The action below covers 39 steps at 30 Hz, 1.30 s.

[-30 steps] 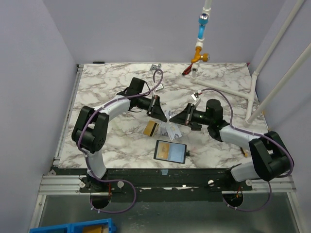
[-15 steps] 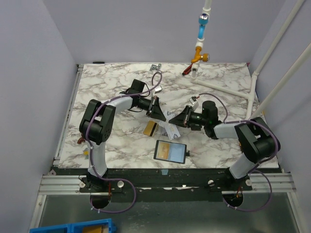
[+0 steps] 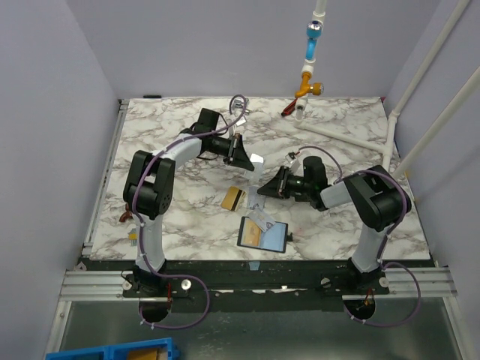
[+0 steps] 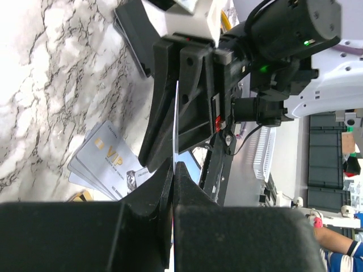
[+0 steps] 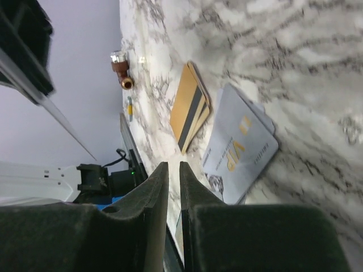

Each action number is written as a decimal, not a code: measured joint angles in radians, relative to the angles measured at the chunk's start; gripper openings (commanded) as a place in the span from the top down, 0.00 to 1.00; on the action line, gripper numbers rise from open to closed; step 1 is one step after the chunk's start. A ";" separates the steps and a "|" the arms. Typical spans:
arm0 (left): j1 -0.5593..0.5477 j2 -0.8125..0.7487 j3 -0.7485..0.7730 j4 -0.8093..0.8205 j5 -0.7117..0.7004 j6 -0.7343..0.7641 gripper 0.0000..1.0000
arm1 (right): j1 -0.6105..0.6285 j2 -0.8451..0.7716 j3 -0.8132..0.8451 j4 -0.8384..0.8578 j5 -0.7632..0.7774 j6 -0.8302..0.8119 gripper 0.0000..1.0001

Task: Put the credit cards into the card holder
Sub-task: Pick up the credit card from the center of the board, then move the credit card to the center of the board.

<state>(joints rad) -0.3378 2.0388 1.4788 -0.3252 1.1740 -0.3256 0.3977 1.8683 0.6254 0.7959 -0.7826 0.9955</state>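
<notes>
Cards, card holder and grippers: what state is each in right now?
left gripper: shut on pale card, held edge-on.
right gripper: slightly open, empty.
gold cards: lying flat, outside the holder.
grey-blue cards: lying flat beside the gold ones.
card holder: lying open.

Marble-patterned surface (image 3: 150, 120), lilac walls around it. White pipes (image 3: 345, 137) lie at its far right, with others leaning up out of view. Brass fitting (image 3: 307, 86) hangs above the far edge, a red handle (image 3: 289, 109) just beside it. Metal clip (image 3: 240, 103) at far edge. Blue bin (image 3: 112, 350) below near-left corner.

Overhead, two near wrists; shared cards (image 5: 241, 144)
</notes>
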 measured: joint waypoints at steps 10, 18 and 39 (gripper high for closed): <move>0.011 -0.026 -0.057 -0.066 -0.003 0.044 1.00 | 0.001 -0.163 0.077 -0.300 0.133 -0.199 0.80; 0.013 -0.083 -0.085 -0.108 -0.003 0.079 1.00 | 0.134 -0.516 -0.053 -0.587 0.302 -0.291 0.81; 0.016 -0.107 -0.085 -0.188 -0.005 0.120 1.00 | 0.361 -0.568 -0.159 -0.837 0.514 -0.290 0.83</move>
<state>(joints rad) -0.3218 1.9316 1.3937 -0.5129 1.1694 -0.2054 0.7589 1.3006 0.4667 -0.0414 -0.2687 0.7052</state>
